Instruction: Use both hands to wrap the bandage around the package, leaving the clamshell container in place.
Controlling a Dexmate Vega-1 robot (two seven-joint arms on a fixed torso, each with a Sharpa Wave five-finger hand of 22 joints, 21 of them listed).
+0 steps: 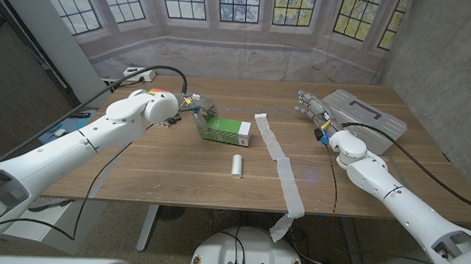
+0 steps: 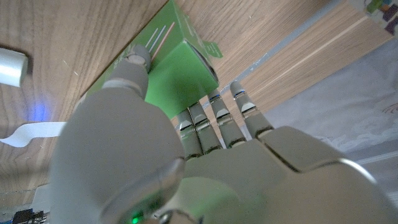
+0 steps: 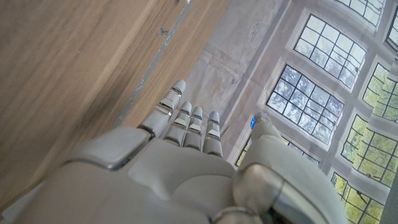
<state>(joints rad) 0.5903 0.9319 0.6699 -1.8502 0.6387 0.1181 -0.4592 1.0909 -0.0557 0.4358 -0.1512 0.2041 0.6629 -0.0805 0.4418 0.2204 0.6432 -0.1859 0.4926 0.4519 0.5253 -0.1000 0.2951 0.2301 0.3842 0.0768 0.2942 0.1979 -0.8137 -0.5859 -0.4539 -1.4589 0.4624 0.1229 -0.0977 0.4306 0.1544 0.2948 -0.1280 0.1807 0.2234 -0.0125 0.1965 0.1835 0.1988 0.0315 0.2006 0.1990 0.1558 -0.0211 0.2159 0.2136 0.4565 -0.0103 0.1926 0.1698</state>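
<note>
1. The left hand point(image 1: 190, 106) grips one end of the green rectangular cardboard package point(image 1: 226, 131) on the wooden table point(image 1: 170, 165).
2. The right hand point(image 1: 312, 106) holds nothing, fingers extended together, beside the grey plastic clamshell container point(image 1: 362, 114).
3. The long white fabric bandage point(image 1: 280, 162) lies unrolled between them, right of the package.

Package point(image 1: 224, 130) left of bandage point(image 1: 280, 162)

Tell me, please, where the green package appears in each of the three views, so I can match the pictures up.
Head view: the green package lies left of the table's middle, at the left robot hand.
Left wrist view: it sits in the upper middle, the left robot hand's fingers on it.
Right wrist view: the package is not in it.
Shared landmark: the white bandage strip, also in the left wrist view.
</note>
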